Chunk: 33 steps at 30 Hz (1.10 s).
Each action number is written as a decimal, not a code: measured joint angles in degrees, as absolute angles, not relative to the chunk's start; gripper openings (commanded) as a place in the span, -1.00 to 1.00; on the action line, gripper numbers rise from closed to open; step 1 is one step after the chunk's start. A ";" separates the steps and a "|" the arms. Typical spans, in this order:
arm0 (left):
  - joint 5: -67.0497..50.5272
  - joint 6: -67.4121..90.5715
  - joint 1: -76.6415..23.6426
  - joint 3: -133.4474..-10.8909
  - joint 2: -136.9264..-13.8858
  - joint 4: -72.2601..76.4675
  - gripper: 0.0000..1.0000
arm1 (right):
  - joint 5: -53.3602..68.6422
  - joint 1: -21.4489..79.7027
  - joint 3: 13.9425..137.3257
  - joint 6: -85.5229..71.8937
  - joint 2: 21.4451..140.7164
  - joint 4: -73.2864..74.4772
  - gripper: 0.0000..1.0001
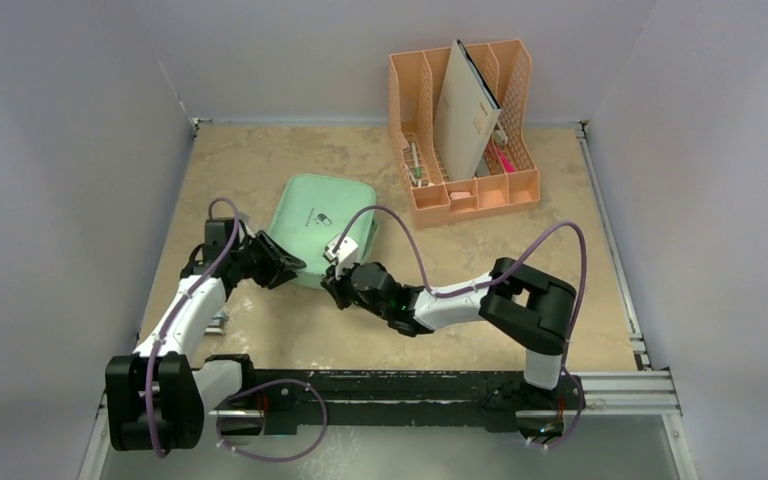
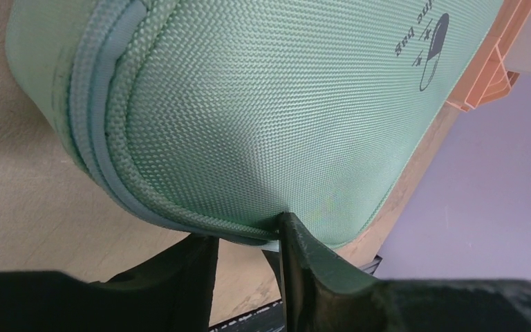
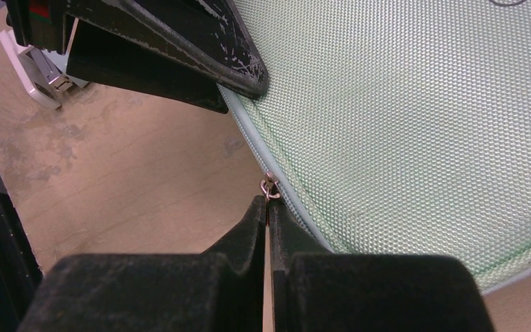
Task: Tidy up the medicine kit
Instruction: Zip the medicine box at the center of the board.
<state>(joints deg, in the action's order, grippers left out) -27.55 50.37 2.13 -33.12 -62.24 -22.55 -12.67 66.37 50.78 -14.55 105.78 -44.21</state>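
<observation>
The mint-green medicine kit (image 1: pixel 322 222) lies closed on the tan table, its pill logo (image 2: pixel 432 52) on the lid. My left gripper (image 1: pixel 285 268) is at the kit's near left edge. In the left wrist view (image 2: pixel 245 238) one finger presses on the lid and the other sits under the rim, so it clamps the kit's edge (image 2: pixel 180 214). My right gripper (image 1: pixel 332 285) is at the kit's near edge. Its fingers (image 3: pixel 267 204) are pinched on the small metal zipper pull (image 3: pixel 269 187) at the zip line. The left gripper's fingers (image 3: pixel 238 86) show just beyond it.
A peach-orange file organizer (image 1: pixel 465 190) with a folder and pens stands behind the kit at the back right, and its corner shows in the left wrist view (image 2: pixel 487 76). Grey walls close the table on three sides. A small white bracket (image 3: pixel 38 69) lies near the left arm.
</observation>
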 measured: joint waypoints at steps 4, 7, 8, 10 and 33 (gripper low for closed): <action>-25.76 49.91 2.13 -33.21 -62.70 -22.55 -0.58 | -14.17 66.41 50.63 -13.89 106.15 -44.38 -1.00; -25.28 49.67 2.13 -34.39 -64.07 -23.42 -0.63 | -15.20 66.61 49.06 -13.39 106.13 -45.91 -1.00; -25.21 49.25 2.11 -35.03 -64.71 -23.64 -0.64 | -15.57 66.65 48.36 -13.06 106.00 -46.30 -1.00; -25.04 48.25 2.07 -35.94 -65.71 -23.99 -0.65 | -16.05 66.70 47.11 -12.36 105.19 -46.72 -1.00; -23.97 43.62 1.76 -40.25 -70.00 -26.46 -0.76 | -17.96 64.27 39.70 3.25 96.09 -42.19 -1.00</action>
<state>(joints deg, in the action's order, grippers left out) -23.97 43.62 1.76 -40.25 -70.00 -26.46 -17.96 64.27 39.70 3.25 96.09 -42.19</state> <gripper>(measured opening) 0.205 0.007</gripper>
